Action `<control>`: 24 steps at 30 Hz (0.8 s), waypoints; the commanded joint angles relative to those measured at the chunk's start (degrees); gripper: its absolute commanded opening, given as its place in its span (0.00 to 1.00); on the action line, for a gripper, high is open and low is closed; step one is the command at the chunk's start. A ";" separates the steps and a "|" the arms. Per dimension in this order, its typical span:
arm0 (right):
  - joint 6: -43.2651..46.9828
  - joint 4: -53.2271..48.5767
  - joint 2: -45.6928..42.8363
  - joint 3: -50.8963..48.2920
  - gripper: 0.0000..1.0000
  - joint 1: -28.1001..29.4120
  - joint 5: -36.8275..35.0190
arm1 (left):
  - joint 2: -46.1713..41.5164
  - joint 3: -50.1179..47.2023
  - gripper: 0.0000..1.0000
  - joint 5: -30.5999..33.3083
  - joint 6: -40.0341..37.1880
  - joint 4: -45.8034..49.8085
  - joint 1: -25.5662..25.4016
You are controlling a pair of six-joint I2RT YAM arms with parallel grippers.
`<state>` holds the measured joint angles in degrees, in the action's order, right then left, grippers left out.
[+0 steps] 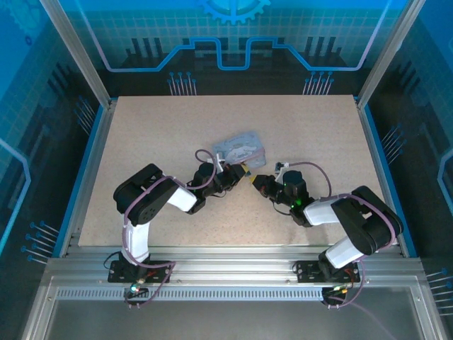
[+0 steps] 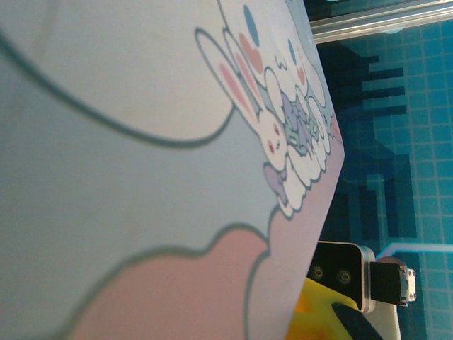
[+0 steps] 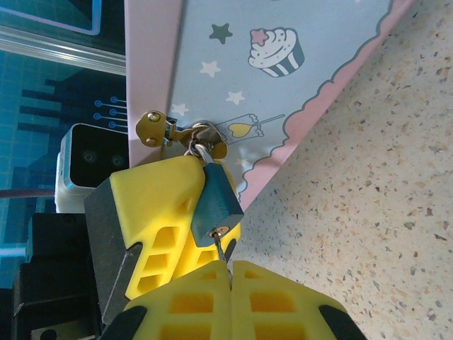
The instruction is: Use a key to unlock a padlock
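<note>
A teal padlock point(image 3: 216, 195) hangs from a brass hasp point(image 3: 177, 131) on a pastel box point(image 3: 283, 78) printed with cupcakes and stars. My left gripper point(image 1: 241, 171) reaches in from the left, and its yellow fingers point(image 3: 159, 205) are shut on the padlock's body. My right gripper point(image 3: 230, 268) is shut on a thin metal key point(image 3: 224, 249), whose tip sits in the keyhole on the padlock's underside. In the top view the box point(image 1: 241, 147) lies mid-table and the right gripper point(image 1: 257, 180) meets the left one just below it. The left wrist view shows the box's bunny-printed side point(image 2: 141, 156) close up, with a yellow finger point(image 2: 315, 315) at the bottom.
The speckled tabletop point(image 1: 297, 127) spreads around the box. Aluminium rails and blue panel walls point(image 1: 396, 106) bound it on every side. The right wrist's camera housing point(image 2: 347, 273) shows just past the box's edge.
</note>
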<state>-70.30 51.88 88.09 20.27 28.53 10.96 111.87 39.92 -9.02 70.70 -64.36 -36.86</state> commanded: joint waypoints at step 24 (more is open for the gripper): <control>-19.97 22.29 14.25 3.36 0.00 -1.67 1.99 | 0.98 0.59 0.00 -3.21 3.99 -8.82 -0.76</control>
<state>-85.95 67.88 100.64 22.09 27.62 13.98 113.10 39.92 -6.24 72.75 -66.04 -35.73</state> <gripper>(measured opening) 0.058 0.111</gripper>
